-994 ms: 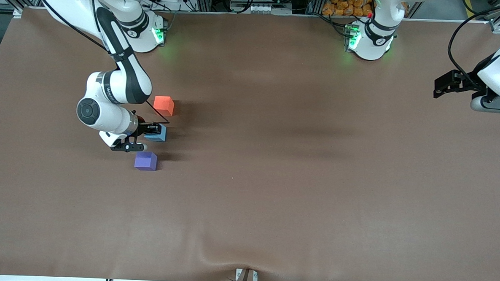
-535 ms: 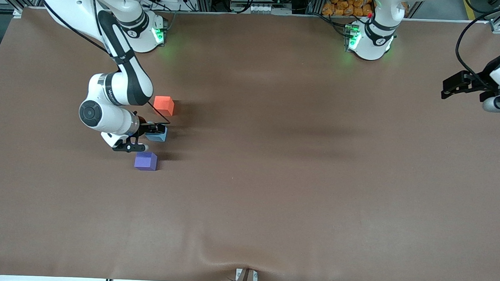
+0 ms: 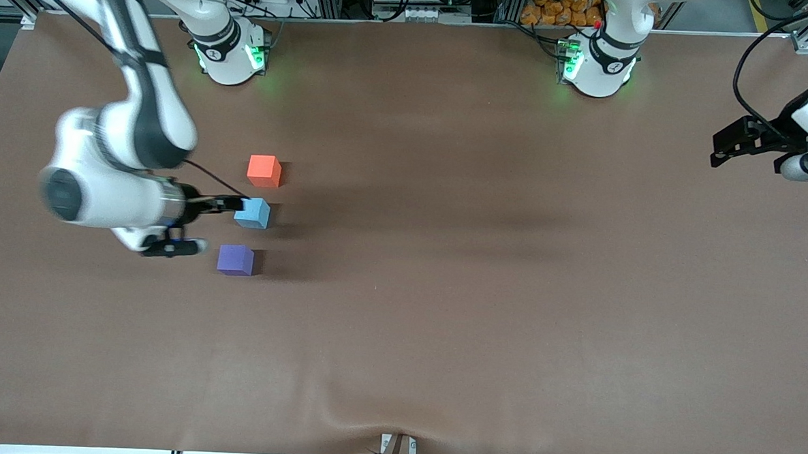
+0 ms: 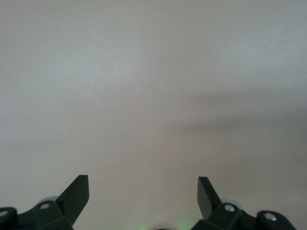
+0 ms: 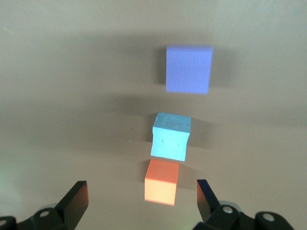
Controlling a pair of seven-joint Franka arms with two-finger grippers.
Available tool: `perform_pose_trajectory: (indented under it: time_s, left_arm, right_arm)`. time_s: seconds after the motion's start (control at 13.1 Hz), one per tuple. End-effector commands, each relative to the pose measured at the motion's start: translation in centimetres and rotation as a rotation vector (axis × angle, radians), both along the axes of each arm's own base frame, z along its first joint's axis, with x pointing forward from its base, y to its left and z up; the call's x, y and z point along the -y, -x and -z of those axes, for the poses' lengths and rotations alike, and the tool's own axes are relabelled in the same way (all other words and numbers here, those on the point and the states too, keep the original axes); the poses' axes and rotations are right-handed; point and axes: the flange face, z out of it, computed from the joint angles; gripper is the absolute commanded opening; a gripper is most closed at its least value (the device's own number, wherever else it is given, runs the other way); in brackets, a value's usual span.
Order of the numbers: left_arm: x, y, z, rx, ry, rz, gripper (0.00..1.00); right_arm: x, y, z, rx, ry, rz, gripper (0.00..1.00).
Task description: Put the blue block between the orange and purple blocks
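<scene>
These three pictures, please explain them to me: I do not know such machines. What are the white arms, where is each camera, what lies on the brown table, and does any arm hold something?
The white arms are two robot arms bolted at one edge of a brown table. The big picture comes from a high camera facing them. The other two come from cameras on the wrists, looking down past each arm's two black fingers.

Three small cubes stand in a row, apart: the orange block, then the blue block, then the purple block, nearest the front camera.

Nothing is held. The right gripper is open, up in the air beside the row. The left gripper, also open, waits over bare table at its own end.
</scene>
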Motion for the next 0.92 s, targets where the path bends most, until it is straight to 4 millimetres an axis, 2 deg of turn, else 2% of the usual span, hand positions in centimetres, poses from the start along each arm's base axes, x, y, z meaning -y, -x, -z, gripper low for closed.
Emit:
perform_pose_trajectory:
  time_s: [0.0,0.08,0.15,0.23,0.38,0.54,0.61,0.76,0.84]
  left_arm:
    - [-0.4,0.2,-0.7,0.020,0.002,0.037,1.00]
    - [-0.3,0.0,-0.7,0.032,0.004,0.036,1.00]
    - [-0.2,0.0,-0.8,0.037,0.006,0.021,1.00]
    - [0.3,-0.1,-0.9,0.046,0.006,0.007,1.00]
    - [1.3,-0.7,-0.8,0.074,0.000,-0.027,1.00]
    - [1.3,-1.7,0.1,0.070,-0.013,-0.024,1.00]
    - [1.4,-2.3,-0.2,0.078,-0.007,-0.021,1.00]
    - [1.6,-2.7,0.1,0.076,-0.008,-0.012,1.00]
    - [2.4,-2.9,0.2,0.076,-0.010,0.004,1.00]
  right_arm:
    - [2.8,-2.8,-8.5,0.070,0.046,-0.096,1.00]
    - [3.5,-3.0,-11.4,0.100,0.062,-0.101,1.00]
    - [5.6,-2.9,-14.2,0.129,0.063,-0.071,1.00]
    - [6.9,-2.8,-16.0,0.144,0.050,-0.054,1.00]
    - [8.0,-0.5,-19.8,0.121,0.004,-0.045,1.00]
    - [8.1,0.8,-21.9,0.137,0.024,-0.039,1.00]
    - [8.3,3.0,-25.1,0.183,0.073,-0.030,1.00]
    - [9.1,5.6,-25.9,0.189,0.106,0.010,1.00]
    - [9.1,6.7,-26.1,0.205,0.111,0.017,1.00]
